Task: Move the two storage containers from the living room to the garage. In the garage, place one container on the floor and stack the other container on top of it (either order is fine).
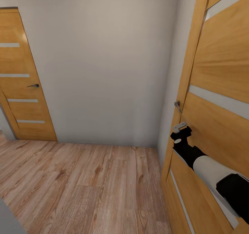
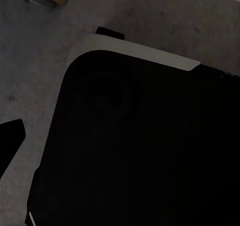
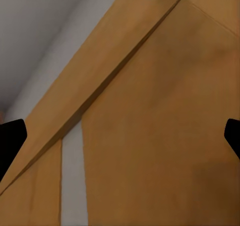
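Hallway corner: plain grey-white wall [image 1: 103, 64] ahead, light wood plank floor [image 1: 79, 185] below. No orange-red bins in these frames, so their place can't be told from here.

Largest item: open wooden door [image 1: 221, 74] w/ pale horizontal strips, near right, standing at a slant to the head cam; metal lever handle [image 1: 177, 106] at its edge. Right wrist view is close against this door's panel [image 3: 160, 136], one pale strip visible.

Second wooden door [image 1: 24, 78], same style, shut, far left; dark handle [image 1: 34, 86] on its right side.

Right arm [image 1: 207, 168], white and black, reaches fwd along the open door. Right tool [image 1: 180, 129] just below the lever handle, at the door edge; fingertips [image 3: 11, 136] sit wide apart at the right wrist frame's two sides, nothing btwn them.

Left tool: one dark fingertip [image 2: 10, 138] at the left wrist frame's edge, over robot's black body [image 2: 135, 151] and grey surface. Apart or together: can't tell.
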`<state>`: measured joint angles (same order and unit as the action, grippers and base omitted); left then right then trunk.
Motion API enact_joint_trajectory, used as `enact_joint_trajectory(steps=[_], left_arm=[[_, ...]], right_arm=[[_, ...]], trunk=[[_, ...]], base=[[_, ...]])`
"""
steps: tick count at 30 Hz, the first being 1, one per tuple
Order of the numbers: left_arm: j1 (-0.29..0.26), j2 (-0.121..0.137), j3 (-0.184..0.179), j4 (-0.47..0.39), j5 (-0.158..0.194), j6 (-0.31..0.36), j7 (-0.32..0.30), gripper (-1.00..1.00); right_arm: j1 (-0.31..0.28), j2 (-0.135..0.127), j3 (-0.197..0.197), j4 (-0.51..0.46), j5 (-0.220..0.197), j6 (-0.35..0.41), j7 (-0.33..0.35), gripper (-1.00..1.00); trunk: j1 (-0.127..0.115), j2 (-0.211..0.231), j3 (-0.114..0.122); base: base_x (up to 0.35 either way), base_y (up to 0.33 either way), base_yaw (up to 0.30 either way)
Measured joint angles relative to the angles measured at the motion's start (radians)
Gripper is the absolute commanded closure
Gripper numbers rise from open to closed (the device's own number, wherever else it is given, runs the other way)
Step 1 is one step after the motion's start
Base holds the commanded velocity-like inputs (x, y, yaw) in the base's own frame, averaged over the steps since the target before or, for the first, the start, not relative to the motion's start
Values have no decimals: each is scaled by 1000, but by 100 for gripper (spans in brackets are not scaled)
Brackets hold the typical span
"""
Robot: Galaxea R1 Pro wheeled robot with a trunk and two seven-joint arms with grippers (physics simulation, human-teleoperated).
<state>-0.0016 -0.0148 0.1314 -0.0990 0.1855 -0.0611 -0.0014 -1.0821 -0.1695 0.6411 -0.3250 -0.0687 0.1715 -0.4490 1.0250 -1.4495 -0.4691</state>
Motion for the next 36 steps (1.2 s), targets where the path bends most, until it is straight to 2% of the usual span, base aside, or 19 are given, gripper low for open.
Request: enact_joint_trajectory(steps=[19,20,21,22,25,29,33,34,35,36], left_arm=[[0,0,0,0,0,0,0,-100],[0,0,0,0,0,0,0,-100],[0,0,0,0,0,0,0,-100],[0,0,0,0,0,0,0,-100],[0,0,0,0,0,0,0,-100],[0,0,0,0,0,0,0,-100],[0,0,0,-1,0,0,0,-100],[0,0,0,-1,0,0,0,-100],[0,1,-1,-1,0,0,0,-100],[0,1,-1,-2,1,0,0,-100]], right_arm=[[0,-2,7,-4,-2,8,0,-100],[0,3,-2,-3,-1,12,-4,-100],[0,44,-1,-1,-1,13,-4,-100],[0,74,-3,4,-1,13,-4,-100],[0,126,-4,11,-1,13,-5,-100],[0,156,-3,15,-7,13,-3,-100],[3,162,-7,37,-12,15,27,-100],[9,174,-11,133,-41,10,96,-100],[11,176,-9,157,-51,8,108,-100],[12,177,-10,194,-86,6,127,-100]], trunk=[[0,0,0],[0,0,0],[0,0,0],[0,0,0],[0,0,0],[0,0,0],[0,0,0],[0,0,0],[0,0,0],[0,0,0]], base=[[0,0,0],[0,0,0],[0,0,0],[0,0,0],[0,0,0],[0,0,0],[0,0,0],[0,0,0],[0,0,0],[0,0,0]])
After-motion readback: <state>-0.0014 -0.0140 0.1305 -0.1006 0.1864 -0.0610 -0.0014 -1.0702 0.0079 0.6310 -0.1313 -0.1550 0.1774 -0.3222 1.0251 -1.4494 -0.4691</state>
